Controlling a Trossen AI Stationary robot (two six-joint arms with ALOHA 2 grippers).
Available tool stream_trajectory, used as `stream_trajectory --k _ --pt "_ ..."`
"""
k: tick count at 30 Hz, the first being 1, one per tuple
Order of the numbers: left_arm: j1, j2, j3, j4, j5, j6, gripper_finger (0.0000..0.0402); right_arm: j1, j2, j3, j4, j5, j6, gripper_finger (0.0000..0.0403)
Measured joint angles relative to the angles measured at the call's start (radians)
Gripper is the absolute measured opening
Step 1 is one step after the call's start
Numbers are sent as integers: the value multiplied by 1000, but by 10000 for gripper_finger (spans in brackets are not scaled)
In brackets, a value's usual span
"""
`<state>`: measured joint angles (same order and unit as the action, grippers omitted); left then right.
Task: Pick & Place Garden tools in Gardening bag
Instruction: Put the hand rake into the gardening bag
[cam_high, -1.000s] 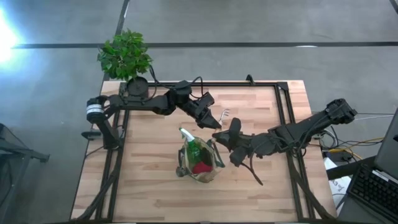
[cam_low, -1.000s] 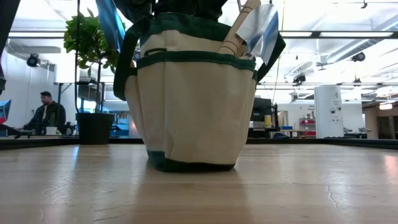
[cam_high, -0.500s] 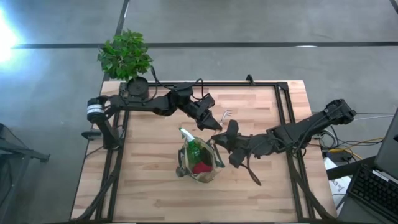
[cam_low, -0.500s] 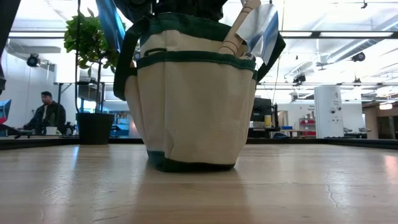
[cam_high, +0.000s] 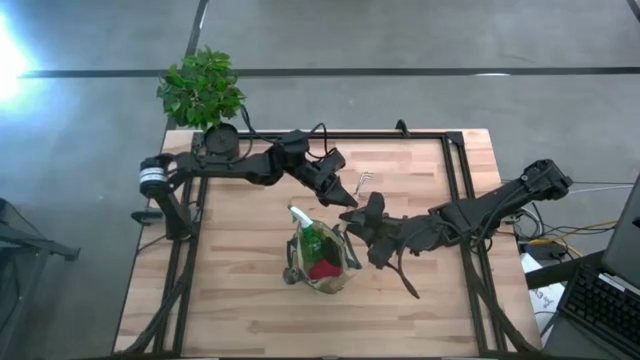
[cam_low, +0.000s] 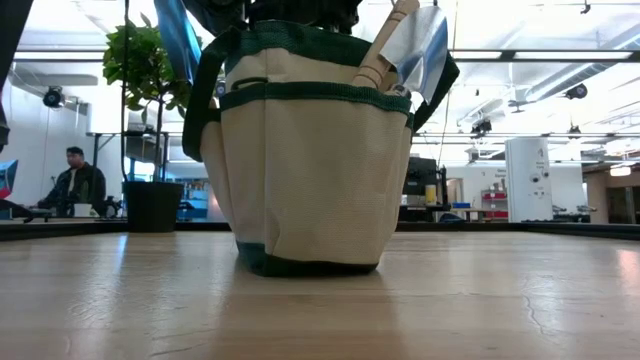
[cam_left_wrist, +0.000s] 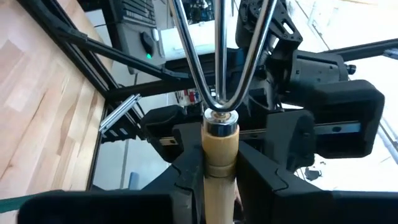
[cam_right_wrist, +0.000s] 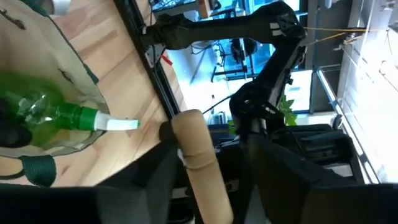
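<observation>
The tan gardening bag (cam_high: 335, 283) (cam_low: 310, 170) stands on the table's middle. A green-and-white bottle (cam_high: 308, 232) (cam_right_wrist: 59, 116) and a red item (cam_high: 323, 268) stick out of it. A wooden tool handle (cam_low: 385, 45) (cam_right_wrist: 196, 158) stands at the bag's right rim. My right gripper (cam_high: 358, 225) (cam_right_wrist: 208, 158) is open with its fingers on either side of a hand rake's handle; whether one finger touches it, I cannot tell. Just beyond the bag, my left gripper (cam_high: 342, 196) (cam_left_wrist: 221, 165) is shut on the same rake (cam_high: 362, 181) (cam_left_wrist: 219, 68). My left gripper pinches the rake's wooden handle (cam_left_wrist: 221, 146) between its two fingers, just behind the metal collar. The handle runs across the fingers, and the metal tines stick out sideways from the fingers toward the table's back edge. The rake is held up clear of the table.
A potted green plant (cam_high: 203, 88) (cam_low: 145, 70) stands at the far left corner. Black frame rails (cam_high: 455, 180) run along the table's edges. A keyboard (cam_high: 605, 300) sits off the right side. A person (cam_low: 75, 185) sits in the room behind. Bare wood lies near the front edge.
</observation>
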<state>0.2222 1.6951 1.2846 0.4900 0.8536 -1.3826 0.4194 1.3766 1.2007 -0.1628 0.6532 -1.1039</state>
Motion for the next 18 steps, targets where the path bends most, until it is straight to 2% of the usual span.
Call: stream_trajectory --k 4,7,11,15,18 --pt "2 -3 0 18 6 14 73 7 -6 0 1 42 72 221" --pt "8 -17 0 18 19 85 73 32 -13 0 -4 160 151 233" --pt "20 -46 -2 17 29 203 73 89 -37 1 -36 296 244 233" --pt "26 -80 -13 14 29 328 73 165 -78 1 -87 332 404 224" --pt "26 -111 -20 -5 20 468 73 207 -120 2 -143 368 593 217"
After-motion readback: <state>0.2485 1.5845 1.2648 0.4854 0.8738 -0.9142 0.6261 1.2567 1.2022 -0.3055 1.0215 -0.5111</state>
